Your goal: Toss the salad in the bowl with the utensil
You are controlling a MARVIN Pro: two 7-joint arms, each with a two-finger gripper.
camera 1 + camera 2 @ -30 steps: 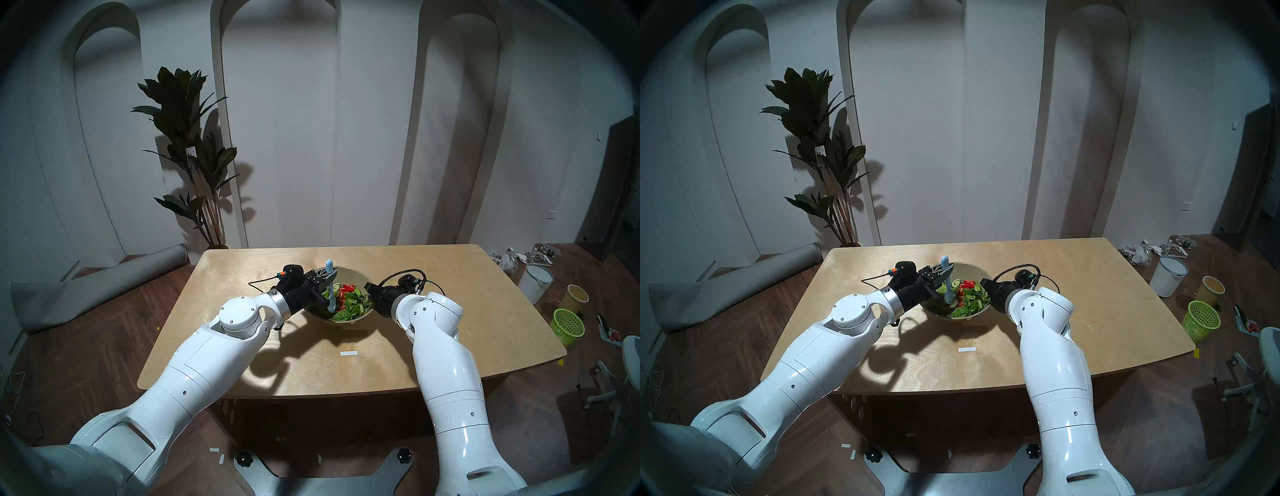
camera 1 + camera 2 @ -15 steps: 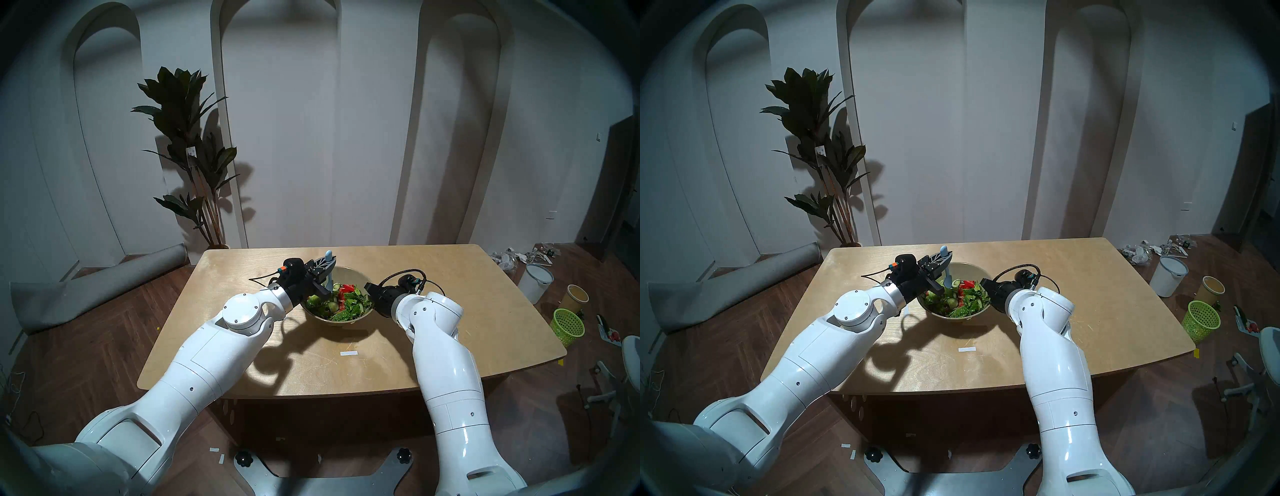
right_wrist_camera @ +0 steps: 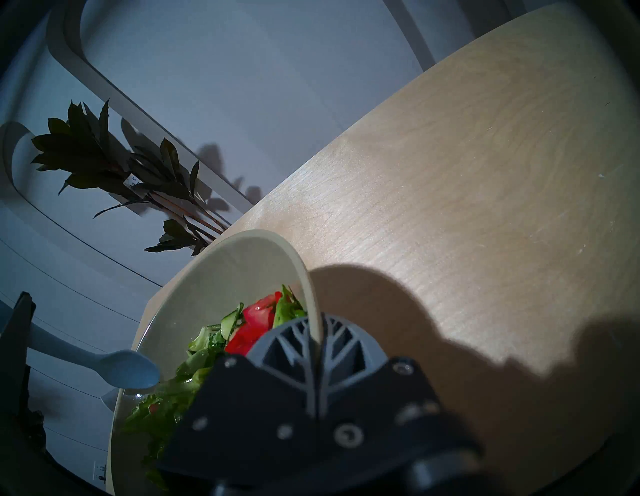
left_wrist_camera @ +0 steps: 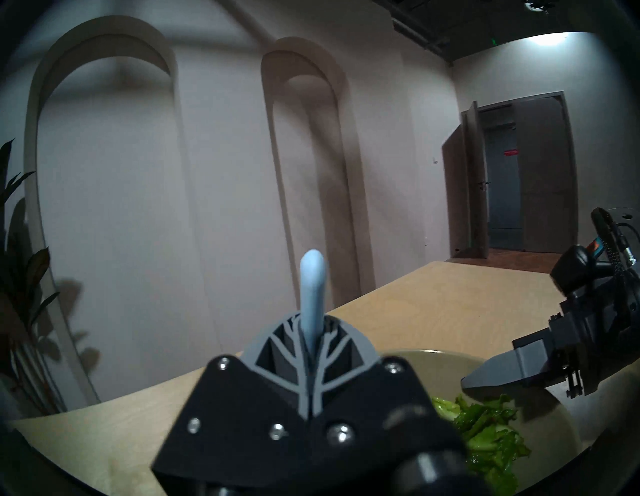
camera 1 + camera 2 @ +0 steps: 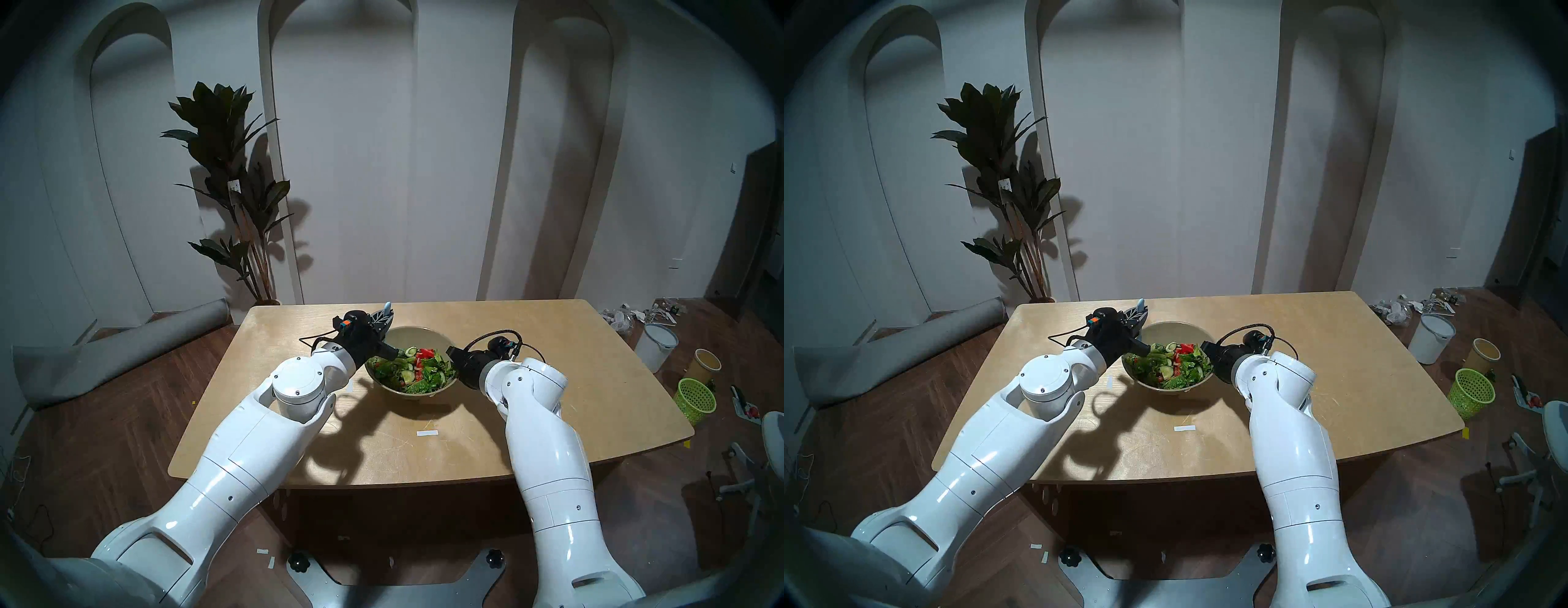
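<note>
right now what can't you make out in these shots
- Pale blue utensil, head views: only the handle end shows; the left gripper hides the rest.
- Utensil's working end, right wrist view: rounded back only, so tines cannot be told.
- Bowl, head views: the right rim and the right gripper's jaws are behind the right wrist.
- Salad, left wrist view: mostly behind the gripper body.

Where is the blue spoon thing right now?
The utensil is pinched in the left gripper, handle end sticking up. In the right wrist view its rounded end hangs at the bowl rim, just above the salad.
</note>
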